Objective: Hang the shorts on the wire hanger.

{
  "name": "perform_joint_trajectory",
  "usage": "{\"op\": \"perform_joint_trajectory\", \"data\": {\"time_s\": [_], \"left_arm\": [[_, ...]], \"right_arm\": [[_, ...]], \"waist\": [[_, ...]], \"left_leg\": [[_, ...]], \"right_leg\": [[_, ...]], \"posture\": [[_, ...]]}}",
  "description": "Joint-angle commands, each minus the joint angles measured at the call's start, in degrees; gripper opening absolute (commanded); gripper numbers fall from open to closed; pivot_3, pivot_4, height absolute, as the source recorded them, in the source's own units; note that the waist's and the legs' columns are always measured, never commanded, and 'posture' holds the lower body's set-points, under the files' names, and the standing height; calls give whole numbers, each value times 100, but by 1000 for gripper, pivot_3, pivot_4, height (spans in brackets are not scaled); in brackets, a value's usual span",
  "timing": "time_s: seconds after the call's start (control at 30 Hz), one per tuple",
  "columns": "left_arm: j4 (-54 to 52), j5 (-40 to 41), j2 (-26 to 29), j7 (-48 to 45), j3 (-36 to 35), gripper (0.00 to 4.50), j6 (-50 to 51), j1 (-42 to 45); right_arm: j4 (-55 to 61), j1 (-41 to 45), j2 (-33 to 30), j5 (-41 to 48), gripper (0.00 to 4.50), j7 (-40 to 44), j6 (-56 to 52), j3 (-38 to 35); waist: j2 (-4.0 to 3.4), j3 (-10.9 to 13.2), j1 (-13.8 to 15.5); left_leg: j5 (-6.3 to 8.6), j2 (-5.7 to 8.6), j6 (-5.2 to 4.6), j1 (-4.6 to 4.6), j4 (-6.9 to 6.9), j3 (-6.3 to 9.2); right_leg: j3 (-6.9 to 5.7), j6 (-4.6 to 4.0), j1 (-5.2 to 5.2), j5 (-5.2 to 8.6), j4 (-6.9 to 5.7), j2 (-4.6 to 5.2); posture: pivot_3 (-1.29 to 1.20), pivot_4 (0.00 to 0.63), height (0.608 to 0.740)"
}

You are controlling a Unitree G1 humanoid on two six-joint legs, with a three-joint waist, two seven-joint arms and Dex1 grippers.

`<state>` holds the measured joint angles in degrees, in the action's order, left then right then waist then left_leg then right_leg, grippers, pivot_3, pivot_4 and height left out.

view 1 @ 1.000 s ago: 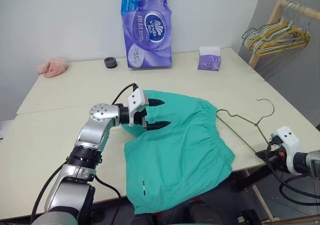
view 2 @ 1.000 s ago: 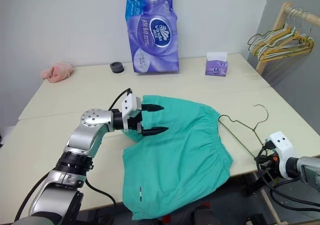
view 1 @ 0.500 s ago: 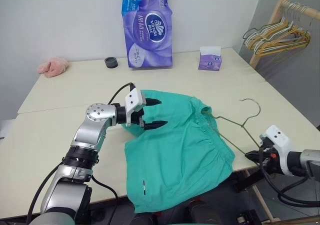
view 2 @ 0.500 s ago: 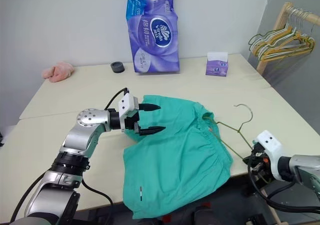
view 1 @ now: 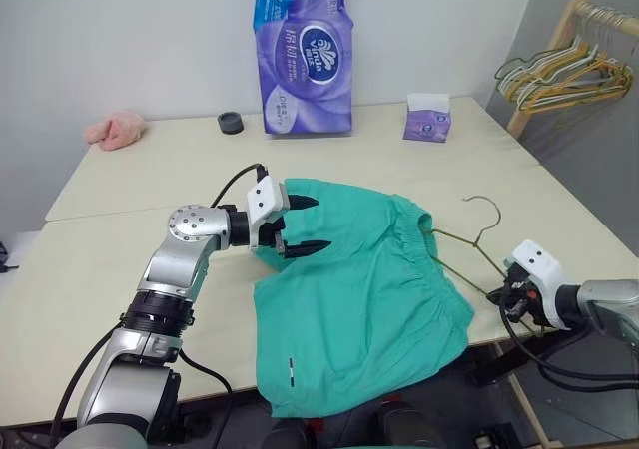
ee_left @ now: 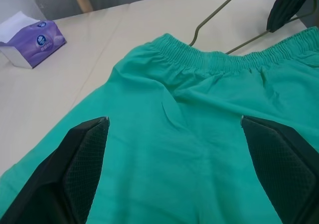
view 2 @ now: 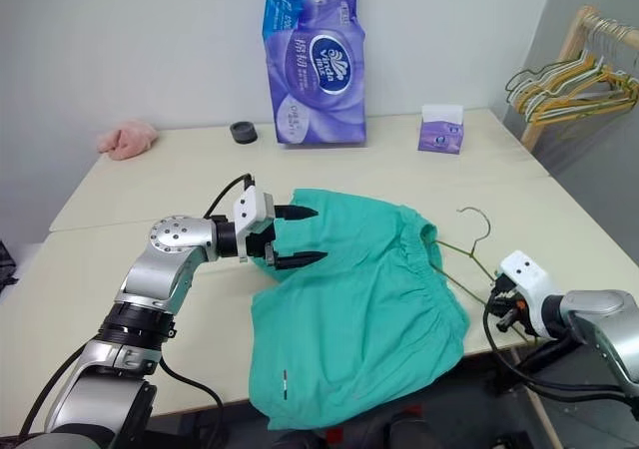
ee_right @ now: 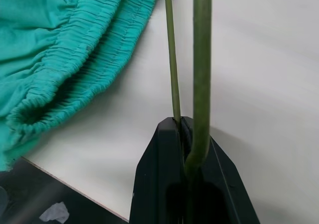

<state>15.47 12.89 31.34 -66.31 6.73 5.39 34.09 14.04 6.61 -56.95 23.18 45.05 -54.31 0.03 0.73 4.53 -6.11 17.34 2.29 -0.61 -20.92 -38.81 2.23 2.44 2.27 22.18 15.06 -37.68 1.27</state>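
Two grippers at work, each with its own share. Right gripper [view 2: 496, 304] clamped tight on the near corner of the wire hanger [view 2: 462, 258] — in the right wrist view, both strands of green wire run up out of the closed black fingers [ee_right: 172, 169]. From that grip, hanger angled away to the far left, one shoulder tip inside the gathered waistband of the shorts [view 2: 359, 304], hook [view 2: 475, 220] raised toward the far side. Long axis thus roughly diagonal, near right to far left.

Left gripper [view 2: 298, 236] spread wide and holding nothing, hovering well above the far left part of the shorts, fingers pointing right toward the waistband. Shorts spread flat on the table [view 2: 150, 185], waistband along the right edge, hem with the small white mark hanging over the near edge.

Judged from this: hanger tip already inside the waistband, so the coming move likely a slide of the wire leftward deeper into the opening — with the left gripper nearer the cloth to lift or steady it.
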Motion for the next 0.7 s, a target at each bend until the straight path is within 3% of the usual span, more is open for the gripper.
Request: {"op": "perform_joint_trajectory", "data": {"time_s": [0.03, 0.27, 0.4, 0.7], "left_arm": [[-128, 42, 36, 98, -166, 4474, -84, 108], [-103, 152, -65, 308, -290, 4474, -5, 219], [-128, 236, -127, 449, -384, 4474, 114, 251], [-117, 554, 93, 332, -566, 4474, 894, 395]], "right_arm": [[-364, 648, 134, 33, 0, 236, -9, 141], [-1558, 1801, 830, -133, 0, 282, -149, 647], [-1813, 2031, 1054, -188, 0, 252, -125, 658], [-11, 1998, 1189, 117, 0, 98, -229, 352]], "waist": [[-2, -1, -21], [-4, -3, -8], [-5, -4, 22], [-7, -5, 44]], "left_leg": [[0, 0, 0, 0, 0, -1], [0, 0, 1, -1, -1, 2], [0, 1, 1, -3, -1, 2], [0, 0, 4, -5, -1, 4]], "right_leg": [[2, -1, 0, 0, -1, 0], [-1, -3, 5, -2, -10, 0], [-1, -4, 8, -3, -10, 3], [-2, -4, 16, -2, -28, 2]], "posture": [[-181, 52, 740], [-160, 40, 740], [-151, 38, 740], [-153, 36, 740]]}}
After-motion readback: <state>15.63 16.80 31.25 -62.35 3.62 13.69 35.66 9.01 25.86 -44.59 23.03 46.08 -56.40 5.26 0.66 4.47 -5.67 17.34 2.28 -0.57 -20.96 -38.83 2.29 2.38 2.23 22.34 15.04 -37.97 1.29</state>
